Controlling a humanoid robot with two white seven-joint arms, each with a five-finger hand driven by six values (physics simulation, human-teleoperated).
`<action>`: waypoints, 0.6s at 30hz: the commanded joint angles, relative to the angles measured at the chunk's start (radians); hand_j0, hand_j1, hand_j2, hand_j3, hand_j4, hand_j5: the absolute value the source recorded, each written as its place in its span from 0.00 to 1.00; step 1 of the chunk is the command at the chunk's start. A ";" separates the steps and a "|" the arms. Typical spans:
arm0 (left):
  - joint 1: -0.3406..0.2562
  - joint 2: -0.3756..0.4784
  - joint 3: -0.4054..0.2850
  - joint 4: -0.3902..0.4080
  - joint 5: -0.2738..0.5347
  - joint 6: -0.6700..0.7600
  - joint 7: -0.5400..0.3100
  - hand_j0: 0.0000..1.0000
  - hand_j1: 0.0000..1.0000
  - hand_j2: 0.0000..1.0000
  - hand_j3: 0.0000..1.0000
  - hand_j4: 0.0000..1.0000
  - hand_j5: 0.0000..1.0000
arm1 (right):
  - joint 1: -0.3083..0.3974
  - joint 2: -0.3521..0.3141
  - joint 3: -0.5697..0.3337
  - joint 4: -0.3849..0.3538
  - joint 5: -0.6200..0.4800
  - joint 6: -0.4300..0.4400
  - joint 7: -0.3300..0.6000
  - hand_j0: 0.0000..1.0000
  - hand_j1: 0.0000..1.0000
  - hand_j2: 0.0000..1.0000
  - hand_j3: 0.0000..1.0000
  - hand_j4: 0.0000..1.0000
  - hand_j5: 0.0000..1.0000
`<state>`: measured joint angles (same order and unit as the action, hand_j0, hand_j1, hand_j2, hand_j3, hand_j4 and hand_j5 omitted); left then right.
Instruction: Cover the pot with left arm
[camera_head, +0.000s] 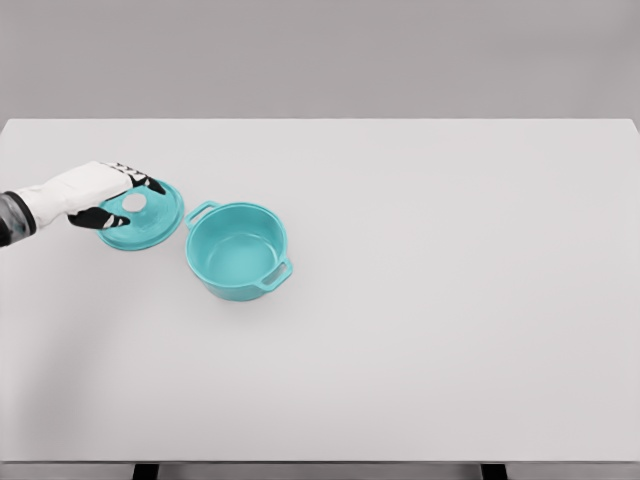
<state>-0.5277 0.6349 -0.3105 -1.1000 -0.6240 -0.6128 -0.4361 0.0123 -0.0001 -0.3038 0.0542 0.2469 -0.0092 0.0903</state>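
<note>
A teal pot (238, 251) with two side handles stands open and empty on the white table (450, 300), left of the middle. Just left of it is its teal lid (150, 228), which has a white knob (133, 202) and looks slightly tilted toward me. My left hand (122, 198) comes in from the left edge and sits over the lid. Its fingers (140, 181) curl over the far side of the knob and the thumb (100, 217) over the near side. The lid's right edge is close to the pot's left handle (201, 211). The right arm does not show.
The table's far edge (320, 120) meets a plain grey wall. Its front edge (320, 462) runs along the bottom of the view. I see no other objects on the table.
</note>
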 joint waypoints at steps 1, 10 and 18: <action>-0.002 -0.001 -0.004 0.023 0.006 0.002 0.000 0.75 0.75 0.75 0.75 0.75 0.75 | 0.000 0.000 0.000 0.001 0.000 0.000 0.000 1.00 1.00 1.00 1.00 1.00 1.00; -0.020 -0.015 -0.007 0.072 -0.002 0.002 0.000 0.74 0.74 0.74 0.74 0.74 0.74 | 0.000 0.000 0.000 0.000 0.000 0.000 0.000 1.00 1.00 1.00 1.00 1.00 1.00; -0.045 -0.018 -0.033 0.091 -0.003 0.002 0.000 0.66 0.66 0.66 0.66 0.66 0.66 | 0.000 0.000 0.000 0.001 0.000 0.000 0.000 1.00 1.00 1.00 1.00 1.00 1.00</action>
<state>-0.5722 0.6166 -0.3421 -1.0110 -0.6335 -0.6130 -0.4361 0.0123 -0.0001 -0.3038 0.0541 0.2469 -0.0092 0.0903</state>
